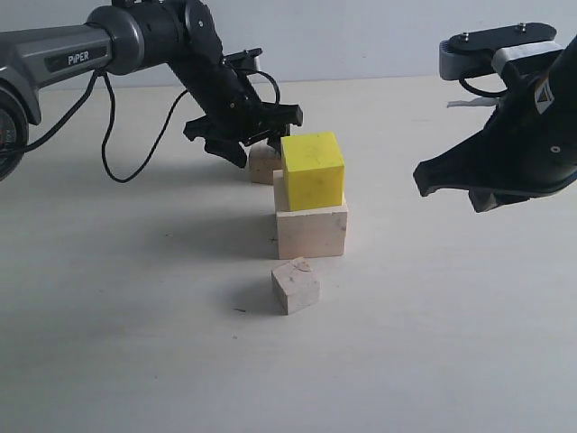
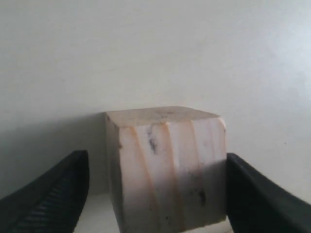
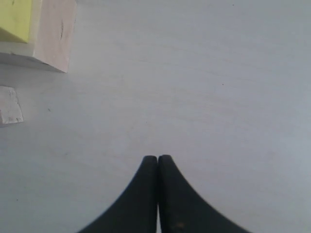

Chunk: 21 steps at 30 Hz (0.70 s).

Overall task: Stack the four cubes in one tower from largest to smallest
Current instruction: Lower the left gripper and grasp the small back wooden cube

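Observation:
The bright yellow cube (image 1: 313, 170) sits on the large pale wood cube (image 1: 312, 230) mid-table. One small rough wood cube (image 1: 295, 286) lies on the table in front of that stack. The other small cube (image 1: 264, 164) stands behind the stack, partly hidden by it. My left gripper (image 1: 252, 144) is lowered around this rear cube (image 2: 167, 170) and open. One finger (image 2: 53, 194) stands clear of it and the other finger (image 2: 257, 194) is at its side. My right gripper (image 1: 424, 180) hovers to the right, shut and empty (image 3: 158, 159). Its wrist view shows the yellow cube (image 3: 14, 19), large cube (image 3: 56, 34) and front small cube (image 3: 9, 104).
A black cable (image 1: 117, 153) from the left arm loops down onto the pale tabletop (image 1: 135, 316) at the back left. A pale wall runs behind the table.

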Available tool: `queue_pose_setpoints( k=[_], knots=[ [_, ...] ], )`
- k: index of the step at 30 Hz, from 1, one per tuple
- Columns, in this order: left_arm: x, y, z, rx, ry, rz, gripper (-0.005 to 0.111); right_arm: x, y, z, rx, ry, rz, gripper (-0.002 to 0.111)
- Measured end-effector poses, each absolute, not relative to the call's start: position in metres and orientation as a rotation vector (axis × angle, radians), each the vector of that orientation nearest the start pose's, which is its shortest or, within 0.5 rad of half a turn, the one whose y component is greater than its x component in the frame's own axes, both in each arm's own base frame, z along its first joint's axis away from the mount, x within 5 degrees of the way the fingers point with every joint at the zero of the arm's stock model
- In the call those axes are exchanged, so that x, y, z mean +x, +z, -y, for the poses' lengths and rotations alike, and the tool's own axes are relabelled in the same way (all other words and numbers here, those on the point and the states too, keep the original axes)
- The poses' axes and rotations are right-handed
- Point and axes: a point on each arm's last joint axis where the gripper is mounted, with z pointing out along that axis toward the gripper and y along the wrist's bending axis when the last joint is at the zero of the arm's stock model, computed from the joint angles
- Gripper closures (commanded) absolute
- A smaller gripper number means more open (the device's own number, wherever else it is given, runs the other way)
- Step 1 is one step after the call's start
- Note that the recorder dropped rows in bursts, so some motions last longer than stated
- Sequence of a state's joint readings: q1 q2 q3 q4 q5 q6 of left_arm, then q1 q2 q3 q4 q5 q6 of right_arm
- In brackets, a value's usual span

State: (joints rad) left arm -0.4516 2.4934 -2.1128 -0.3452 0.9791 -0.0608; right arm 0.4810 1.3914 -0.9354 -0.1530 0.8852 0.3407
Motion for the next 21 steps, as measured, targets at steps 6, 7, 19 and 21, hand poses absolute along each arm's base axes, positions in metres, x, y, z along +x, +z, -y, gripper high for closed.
queue_pose_setpoints(
  k=[6,7,19,21],
  knots=[
    [0.4610,0.1290,0.2516,0.338,-0.555,-2.842,0.035,0.2339,0.2522,-0.1100,-0.305,0.009,-2.779,0.108],
    [0.4610,0.1290,0.2516,0.338,-0.555,-2.843,0.036,0.2341,0.2523,-0.1101,-0.305,0.010,-2.777,0.108],
    [0.4609,0.1291,0.2518,0.368,-0.553,-2.836,0.093,0.2341,0.2523,-0.1101,-0.305,0.010,-2.777,0.108],
    [0.4603,0.1288,0.2515,0.372,-0.550,-2.843,0.102,0.2341,0.2523,-0.1101,-0.305,0.010,-2.777,0.108]
  ],
)
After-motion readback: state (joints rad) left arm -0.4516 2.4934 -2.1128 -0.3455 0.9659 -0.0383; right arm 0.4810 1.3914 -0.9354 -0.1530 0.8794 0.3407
